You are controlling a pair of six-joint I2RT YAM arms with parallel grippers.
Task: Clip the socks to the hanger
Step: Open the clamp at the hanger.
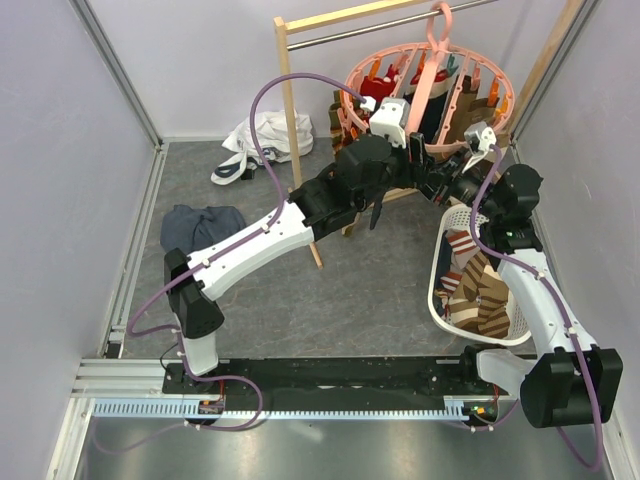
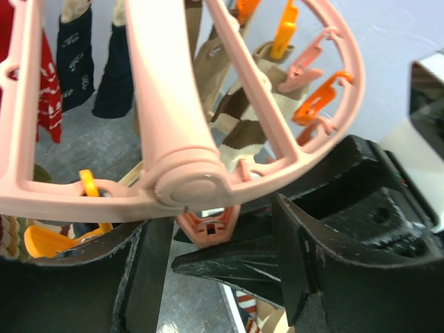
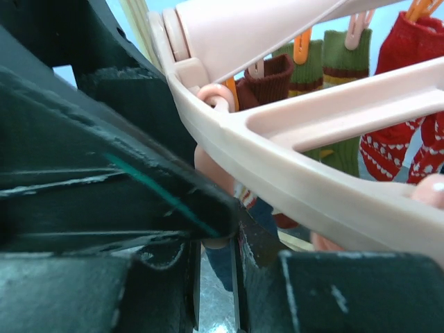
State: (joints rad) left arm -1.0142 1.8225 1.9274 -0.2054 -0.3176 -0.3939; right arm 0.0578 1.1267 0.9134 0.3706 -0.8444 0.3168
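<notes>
Metal rail (image 1: pixel 293 110) carries the round pink hanger (image 1: pixel 432 62), whose rim sits directly against both hands. White basket (image 1: pixel 437 265) of loose socks (image 1: pixel 480 290) stands on the worktop (image 1: pixel 380 290), below and in front of the right hand (image 3: pixel 236 274). Hung socks (image 2: pixel 48 90) dangle beyond the left hand (image 2: pixel 215 277).

Left hand: jaws wide, straddling the rim, gripping nothing.

Right hand: jaws narrow beneath the rim, with a pink clip (image 3: pixel 222 267) in the gap; grip cannot be confirmed.

Pink clip (image 2: pixel 208 229) hangs between the left jaws.
</notes>
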